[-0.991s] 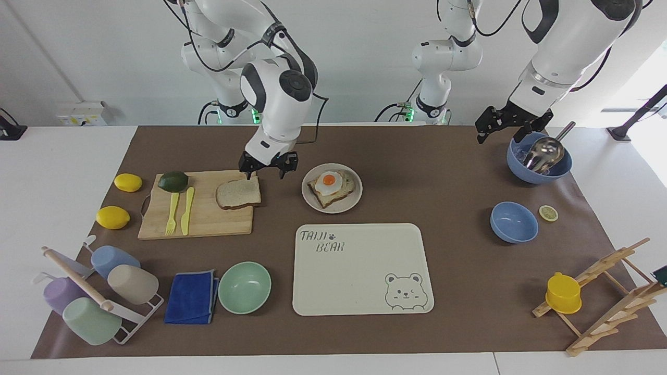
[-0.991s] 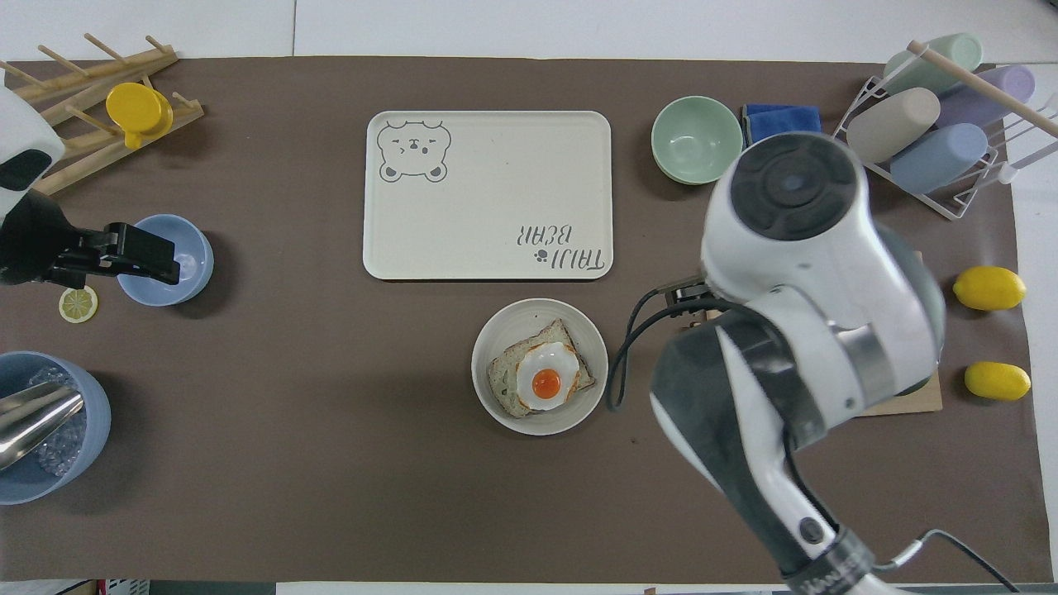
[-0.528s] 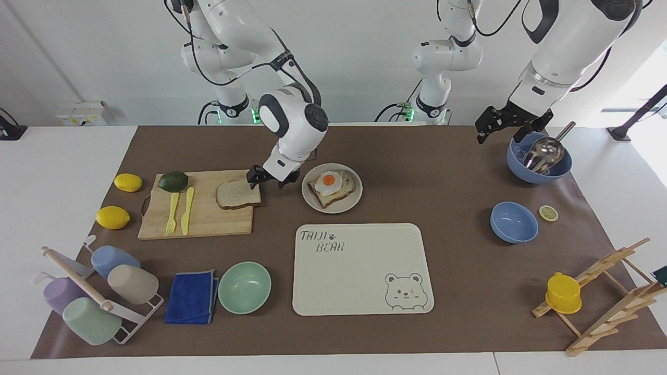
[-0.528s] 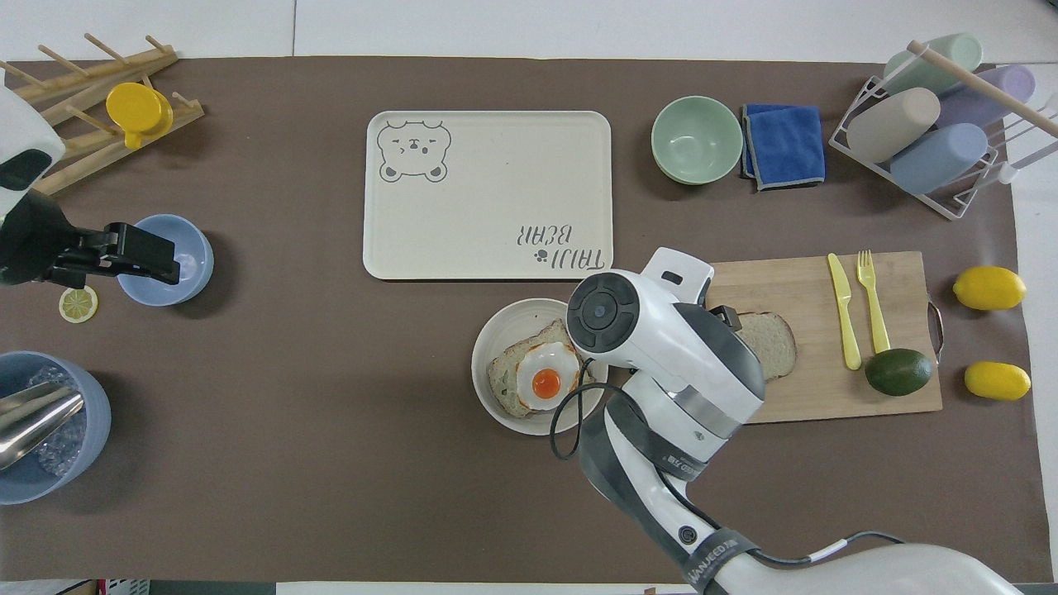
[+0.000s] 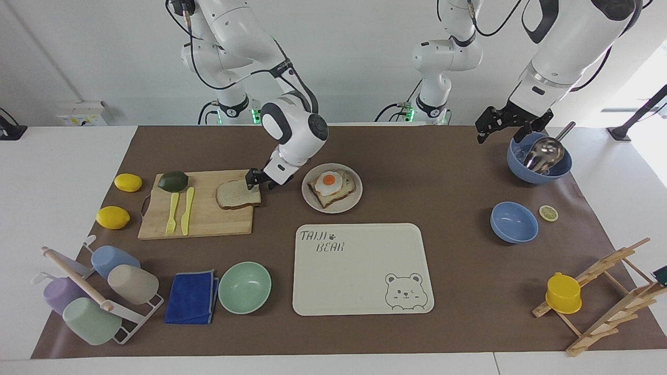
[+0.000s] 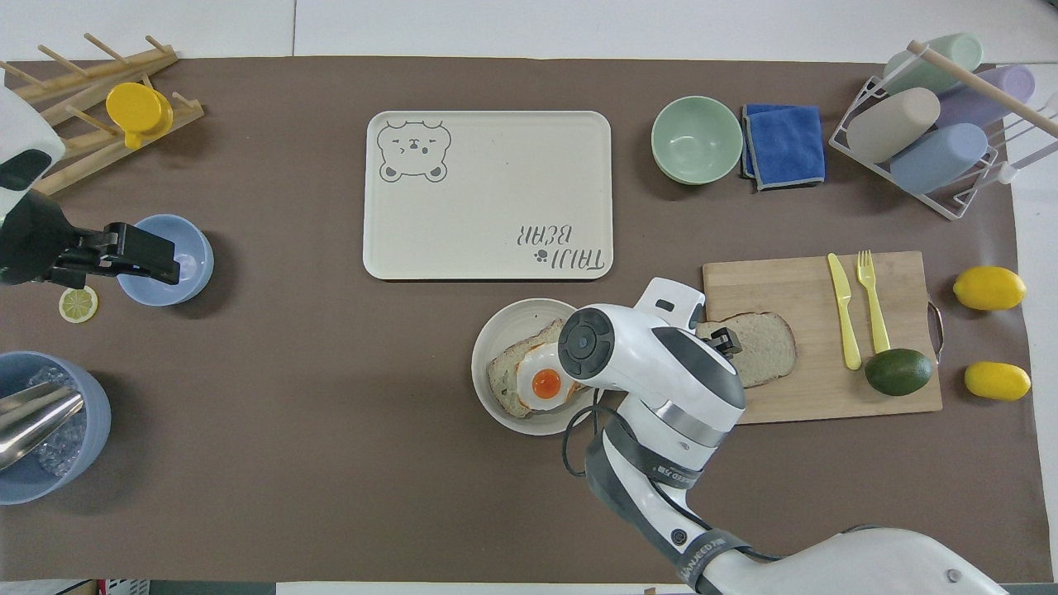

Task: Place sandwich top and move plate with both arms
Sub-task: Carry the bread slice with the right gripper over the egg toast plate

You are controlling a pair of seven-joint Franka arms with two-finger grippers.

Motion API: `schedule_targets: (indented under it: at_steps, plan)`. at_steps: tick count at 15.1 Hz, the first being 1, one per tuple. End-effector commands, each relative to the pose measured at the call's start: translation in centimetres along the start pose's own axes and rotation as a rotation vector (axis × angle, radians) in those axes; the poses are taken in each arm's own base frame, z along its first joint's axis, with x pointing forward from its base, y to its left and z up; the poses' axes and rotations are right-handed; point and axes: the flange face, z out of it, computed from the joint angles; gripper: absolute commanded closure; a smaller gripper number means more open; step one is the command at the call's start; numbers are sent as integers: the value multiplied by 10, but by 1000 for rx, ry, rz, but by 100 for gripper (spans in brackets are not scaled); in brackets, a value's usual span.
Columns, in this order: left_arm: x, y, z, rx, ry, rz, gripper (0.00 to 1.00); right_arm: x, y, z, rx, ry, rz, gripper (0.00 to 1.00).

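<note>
Right arm [image 5: 245, 36] bent down from base, forearm angled low, wrist [image 5: 294, 127] tilted toward its own end of table. Right gripper [image 5: 259, 183] at table level, fingers apart, one tip touching edge of sandwich top [image 5: 237, 194], not yet closed on it. Left arm [image 5: 570, 36] up, waiting, wrist pointing down. Left gripper [image 5: 509, 129] hanging in air, jaws spread wide, holding nothing.

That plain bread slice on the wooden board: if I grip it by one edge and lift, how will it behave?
The pale speckled bread slice looks thin and flat on the wooden cutting board, so it is probably light and may sag from one edge. Its soft crumb could dent or tear under firm fingers. The right gripper is at the edge nearest the round beige plate.
</note>
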Motion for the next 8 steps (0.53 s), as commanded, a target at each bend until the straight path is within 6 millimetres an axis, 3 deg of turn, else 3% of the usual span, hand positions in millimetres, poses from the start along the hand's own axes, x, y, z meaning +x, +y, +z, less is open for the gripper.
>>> schedule_targets:
  at_steps: [1,8]
  plan:
    - [-7,-2,-2,19,0,4,0,-7,3,6,-21,15,16,24]
    - [-7,-2,-2,19,0,4,0,-10,7,20,-22,-4,19,27]
